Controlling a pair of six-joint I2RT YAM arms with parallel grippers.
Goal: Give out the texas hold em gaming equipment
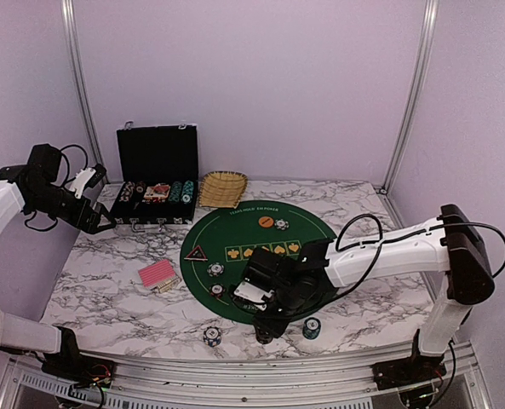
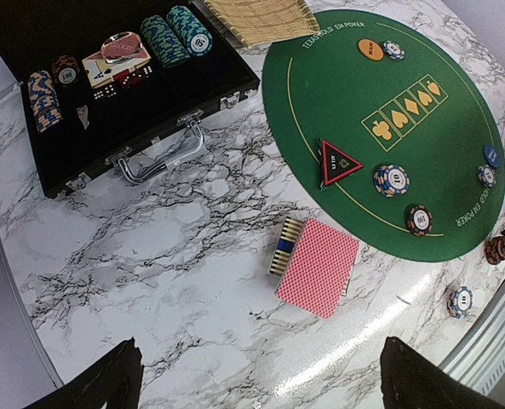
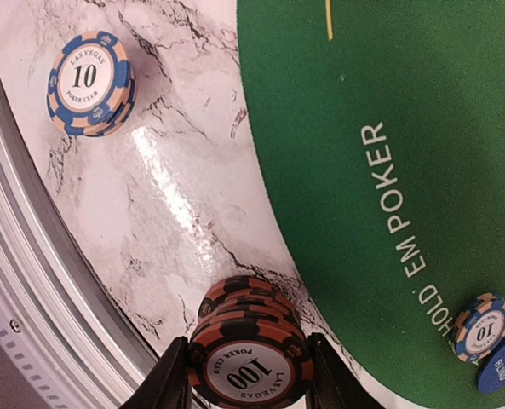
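Note:
My right gripper (image 3: 250,385) is shut on a stack of orange-and-black "100" chips (image 3: 250,362), a finger pressed against each side. The stack (image 1: 265,334) stands on the marble just off the near edge of the green mat (image 1: 261,247). A blue-and-tan "10" chip stack (image 3: 90,83) sits to its left. The pink-backed card deck (image 2: 318,266) lies on the marble left of the mat. A black-red triangle button (image 2: 337,162), an orange disc (image 2: 370,49), a blue disc (image 2: 491,155) and small chip stacks (image 2: 392,180) lie on the mat. My left gripper (image 2: 265,383) hangs open, high above the marble.
The open black case (image 1: 157,183) with more chips stands at the back left. A straw basket (image 1: 222,187) is beside it. A teal chip stack (image 1: 312,327) sits right of my right gripper. The table's metal rail (image 3: 31,281) runs close to the held stack.

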